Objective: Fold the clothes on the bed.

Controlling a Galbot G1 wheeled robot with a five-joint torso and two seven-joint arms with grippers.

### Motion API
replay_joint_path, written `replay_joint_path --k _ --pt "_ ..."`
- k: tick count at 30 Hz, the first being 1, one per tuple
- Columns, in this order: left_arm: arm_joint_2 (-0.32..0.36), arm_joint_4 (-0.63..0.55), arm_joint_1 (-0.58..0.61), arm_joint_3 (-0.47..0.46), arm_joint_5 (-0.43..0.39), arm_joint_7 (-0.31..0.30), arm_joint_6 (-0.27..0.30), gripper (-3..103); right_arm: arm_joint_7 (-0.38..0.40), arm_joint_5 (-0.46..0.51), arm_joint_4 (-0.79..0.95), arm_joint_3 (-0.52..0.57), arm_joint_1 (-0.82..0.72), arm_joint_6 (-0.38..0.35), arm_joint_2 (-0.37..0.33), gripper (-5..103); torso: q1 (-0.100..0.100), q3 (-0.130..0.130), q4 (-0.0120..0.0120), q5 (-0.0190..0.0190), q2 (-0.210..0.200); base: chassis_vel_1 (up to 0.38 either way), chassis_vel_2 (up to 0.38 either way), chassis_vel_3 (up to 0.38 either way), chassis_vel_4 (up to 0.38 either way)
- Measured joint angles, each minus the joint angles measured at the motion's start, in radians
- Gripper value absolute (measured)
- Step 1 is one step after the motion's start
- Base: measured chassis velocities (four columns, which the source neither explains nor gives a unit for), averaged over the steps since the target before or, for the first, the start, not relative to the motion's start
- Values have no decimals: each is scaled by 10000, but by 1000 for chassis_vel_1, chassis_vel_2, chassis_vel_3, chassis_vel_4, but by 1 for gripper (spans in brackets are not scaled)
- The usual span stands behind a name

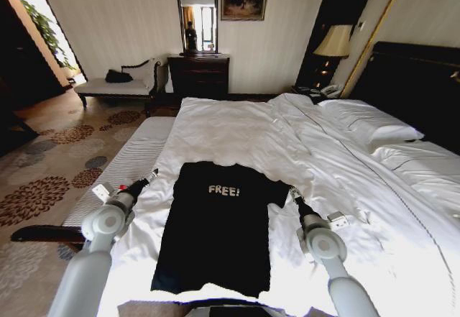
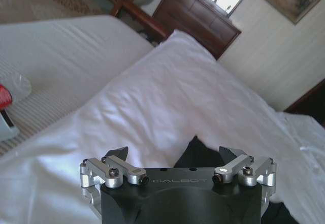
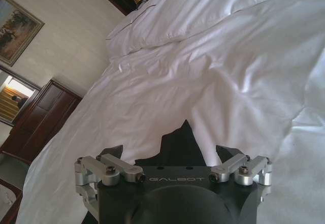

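T-shirt (image 1: pixel 219 231) flat on bed (image 1: pixel 345 187), striped bench (image 1: pixel 126 166) alongside, grippers apparently open.

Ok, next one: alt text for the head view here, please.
A black T-shirt with white "FREE!" lettering lies flat on a white-sheeted double bed. The left gripper sits over the sheet to its left, the right gripper at its right sleeve. A dark dresser stands behind.
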Motion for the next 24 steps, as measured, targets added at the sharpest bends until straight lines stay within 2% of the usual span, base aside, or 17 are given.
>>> replay_joint_path --k 3,4,7,10,21,24 --pt "8 152 -20 84 -277 81 84 100 20 43 -29 -118 69 -7 75 100 0 0 -1 1 0 0 0 0 0" --pt "-62 354 -48 -7 -748 52 151 100 38 69 -117 -342 193 -15 117 100 -1 0 3 3 1 0 0 0 0" --pt "-128 685 -150 -25 -1051 25 188 100 54 96 -180 -466 243 -21 141 100 0 0 8 3 0 0 0 0 0" --pt "-293 1392 -383 180 -1457 24 336 100 83 189 -217 -432 193 -27 146 100 0 0 0 -2 0 0 0 0 0" --pt "-811 2388 -844 535 -1130 225 285 100 99 417 -214 -139 41 -30 106 100 0 0 3 1 0 0 0 0 0" --pt "-1028 2828 -1059 650 -1025 509 109 100 95 417 -210 -138 14 -30 189 100 0 0 1 2 0 0 0 0 0"
